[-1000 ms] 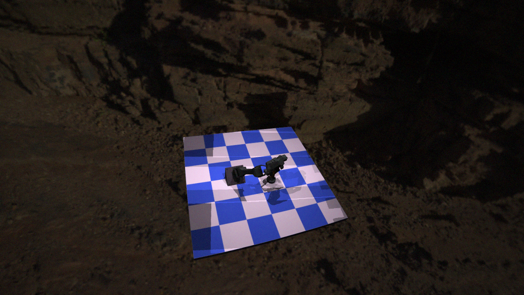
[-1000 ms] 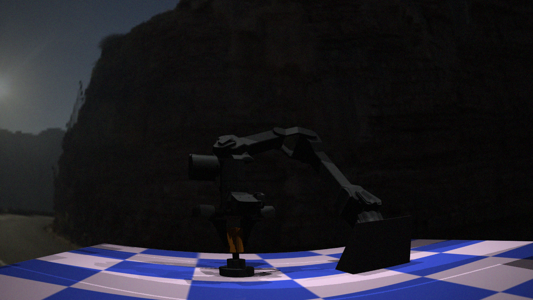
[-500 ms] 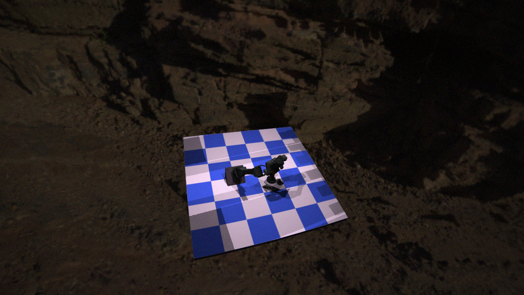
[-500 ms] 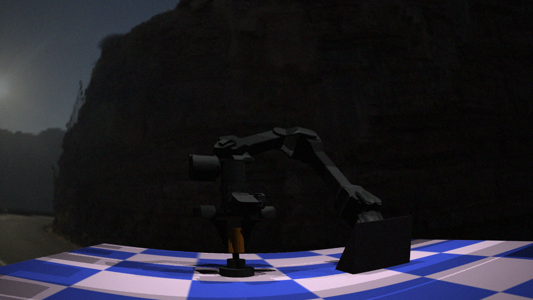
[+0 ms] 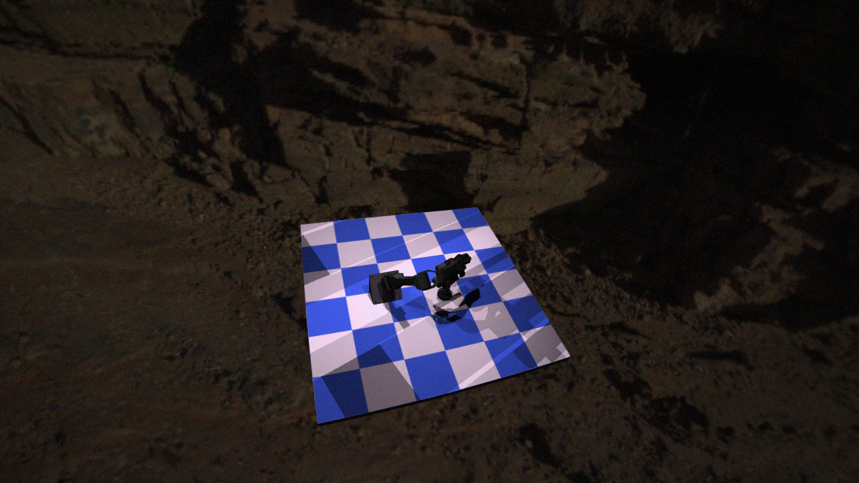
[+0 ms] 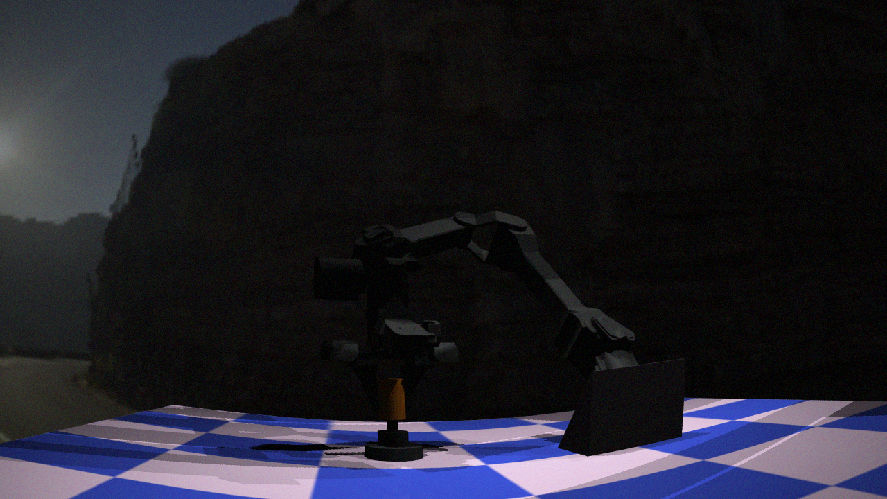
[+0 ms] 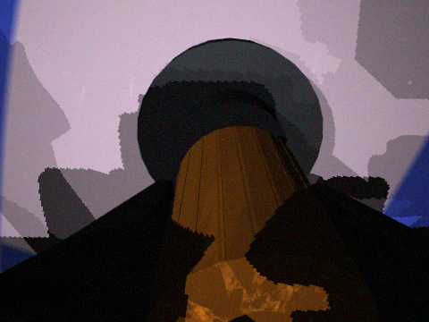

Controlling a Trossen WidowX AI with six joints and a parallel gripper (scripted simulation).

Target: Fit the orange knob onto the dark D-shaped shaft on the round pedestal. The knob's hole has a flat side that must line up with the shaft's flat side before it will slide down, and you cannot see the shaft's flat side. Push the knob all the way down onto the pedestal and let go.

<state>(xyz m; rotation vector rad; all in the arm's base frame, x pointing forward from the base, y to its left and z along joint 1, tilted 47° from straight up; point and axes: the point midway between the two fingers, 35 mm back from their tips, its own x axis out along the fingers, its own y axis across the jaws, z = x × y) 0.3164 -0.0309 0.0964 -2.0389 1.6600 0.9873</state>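
One pale glow (image 6: pixel 5 145) low in the sky, far left of the pedestal (image 5: pixel 444 296) (image 6: pixel 393 451) (image 7: pixel 297 89), then a dark cliff (image 6: pixel 496 136) rising behind. Next, a dark cylinder (image 6: pixel 337 278), above and slightly left of the pedestal, on the upper part of the wrist. Directly above the pedestal, the gripper (image 6: pixel 391 397) (image 7: pixel 241 196), pointing down, fingers partway apart and closed firmly on the orange knob (image 6: pixel 391 398) (image 7: pixel 232 179). Upright, or nearly so, with the lower end at the dark shaft (image 6: pixel 391 425) and clear of the pedestal below. Cannot tell whether the shaft tip sits inside the hole, nor how the flat sides line up. Right of the pedestal, the bent arm (image 5: pixel 414 280) (image 6: pixel 545 273), sloping down to a dark block (image 5: pixel 376 292) (image 6: pixel 638 406). Underneath, a blue-and-white checkered board (image 5: pixel 429 372) (image 6: pixel 421 484) (image 7: pixel 71 27), crossed by shadows around the pedestal.
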